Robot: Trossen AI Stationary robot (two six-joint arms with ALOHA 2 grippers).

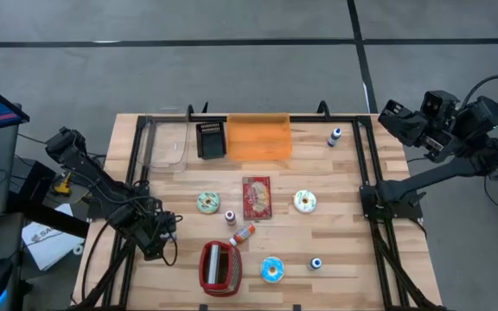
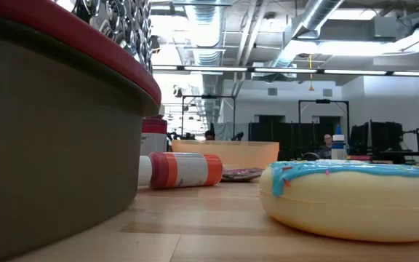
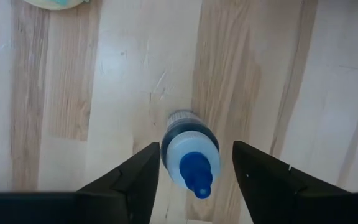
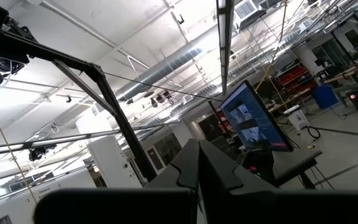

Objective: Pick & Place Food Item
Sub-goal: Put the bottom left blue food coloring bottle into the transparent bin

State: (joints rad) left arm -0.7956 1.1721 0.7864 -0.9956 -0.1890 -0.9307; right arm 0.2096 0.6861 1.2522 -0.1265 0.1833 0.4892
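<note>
A small clear bottle with a blue cap (image 3: pixel 190 154) stands upright on the wooden table near its left front. My left gripper (image 3: pixel 194 180) points down over it, open, with one finger on each side of the bottle. In the high view this gripper (image 1: pixel 162 240) hides the bottle. My right gripper (image 4: pixel 197 171) is shut, holds nothing, and is raised beyond the table's far right corner (image 1: pixel 405 121). My left gripper comes at the bottle from above, its fingers on either side of the bottle's body. One finger (image 3: pixel 143 177) stands right at the bottle's side, and I cannot tell whether it touches. The other finger (image 3: pixel 253 174) is clearly apart from it.
A red basket (image 1: pixel 220 266) is at the front, with a blue-iced donut (image 1: pixel 272 270), two more donuts (image 1: pixel 208 202) (image 1: pixel 305 201), a snack packet (image 1: pixel 256 197), a lying orange-and-white bottle (image 1: pixel 243 233) and other small bottles (image 1: pixel 316 263). An orange bin (image 1: pixel 258 138) and a clear bin (image 1: pixel 167 145) stand at the back.
</note>
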